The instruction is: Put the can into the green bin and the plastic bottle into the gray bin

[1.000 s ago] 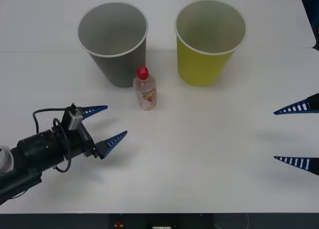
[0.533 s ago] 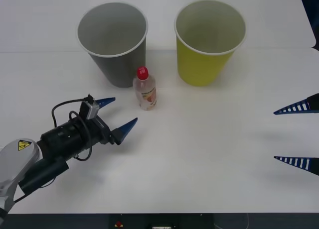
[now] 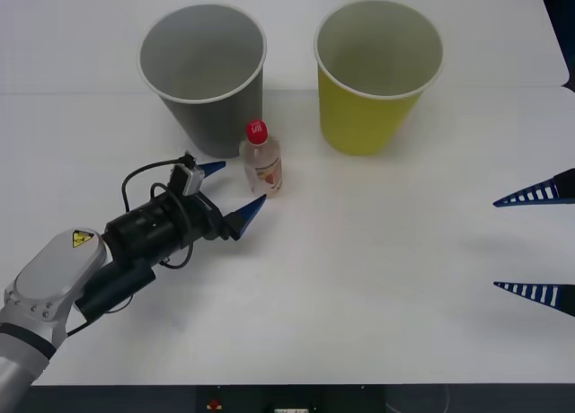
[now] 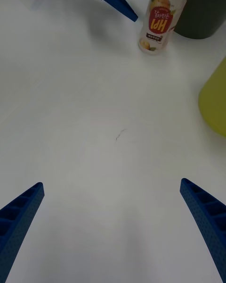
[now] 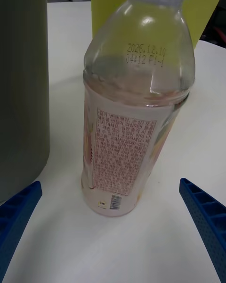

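The plastic bottle (image 3: 261,160) stands upright on the white table (image 3: 377,278), red cap on, just in front of the gap btw the two bins and nearer the gray bin (image 3: 205,76). From the left wrist cam it looks empty, w/ the gray wall close beside it and the green bin (image 3: 377,72) behind.

Left claw (image 3: 232,191) is at the bottle, fingers spread wide, one blue tip each side of the lower body; not touching it as far as I can tell. Right claw (image 3: 535,244) sits at the table's right edge, also spread, holding nothing, well apart from everything.

Step in hand, I'd say: approach for the bottle pick. Next move prob calls for easing the left claw fwd a bit more so the fingers straddle the label, then closing, lifting clear of the gray rim and dropping it in.

Bins: both upright, side by side at the back, gray on the left, green on the right. Gray inside looks empty. Green inside shows nothing either, though its floor isn't fully visible. No can seen on the table.
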